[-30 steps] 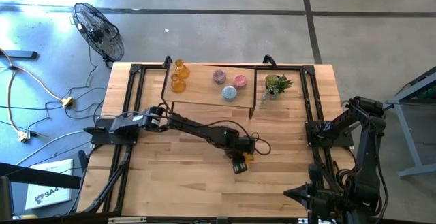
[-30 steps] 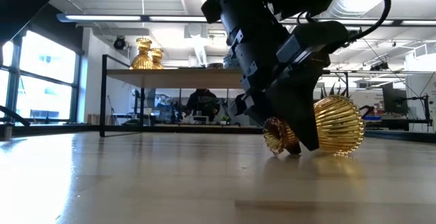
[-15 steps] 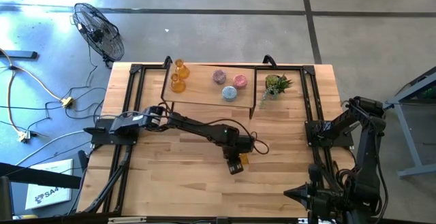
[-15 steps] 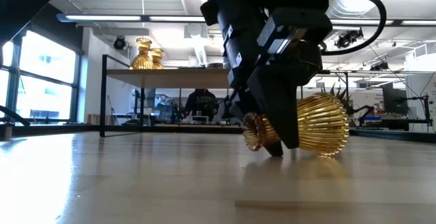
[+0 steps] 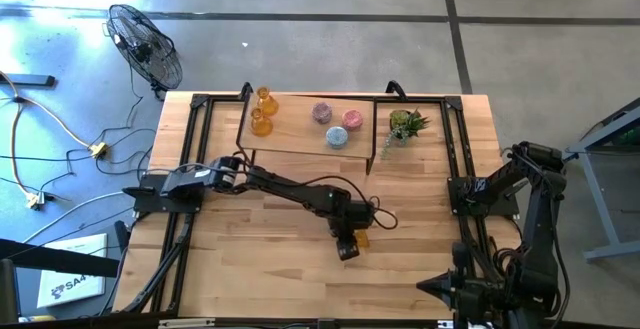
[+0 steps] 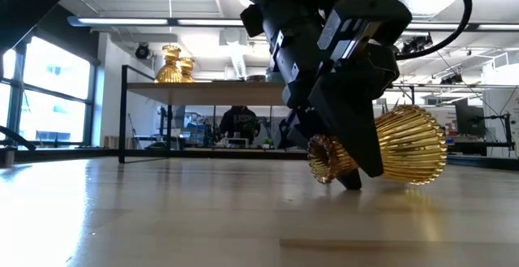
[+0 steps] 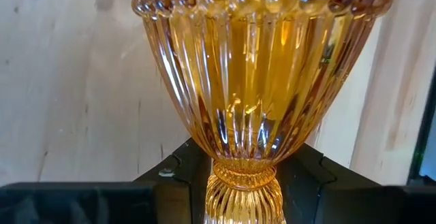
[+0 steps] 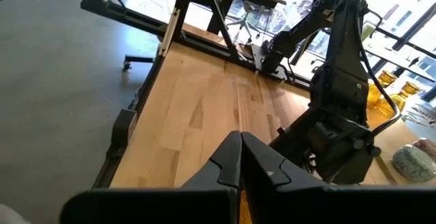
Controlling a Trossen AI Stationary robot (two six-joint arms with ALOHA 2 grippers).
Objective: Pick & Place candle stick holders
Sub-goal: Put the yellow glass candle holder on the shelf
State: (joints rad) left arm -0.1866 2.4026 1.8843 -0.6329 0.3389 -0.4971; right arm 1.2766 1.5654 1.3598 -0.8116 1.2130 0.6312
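My left gripper (image 5: 348, 247) is at the table's middle, toward the near edge, shut on an amber ribbed glass candle stick holder (image 5: 361, 237). In the low view the holder (image 6: 409, 145) lies on its side, low over the table. Two more amber holders (image 5: 262, 109), two pink ones (image 5: 322, 113) (image 5: 353, 119) and a light blue one (image 5: 336, 136) stand on a raised wooden shelf (image 5: 300, 139) at the far side. My right gripper (image 8: 240, 146) is shut and empty; its arm (image 5: 495, 189) waits folded at the table's right edge. My left gripper pinches the holder's narrow neck (image 7: 242, 176) between its two fingers (image 7: 170, 180), between the beaded flared cup (image 7: 255, 60) and the round ribbed body (image 6: 413, 145). The fingers slant down from above and lie across the holder. The holder lies sideways; whether it touches the table I cannot tell.
A spiky green potted plant (image 5: 405, 124) stands just right of the shelf. Black frame rails (image 5: 185, 159) run along the table's left and right sides. A fan (image 5: 145, 44) stands on the floor beyond the far left corner. A person (image 6: 239, 125) sits in the room behind.
My left gripper has carried the amber holder a little toward the table's left edge, then back toward the right and slightly nearer. It has stayed shut on the holder, which has stayed on its side, low over the table.
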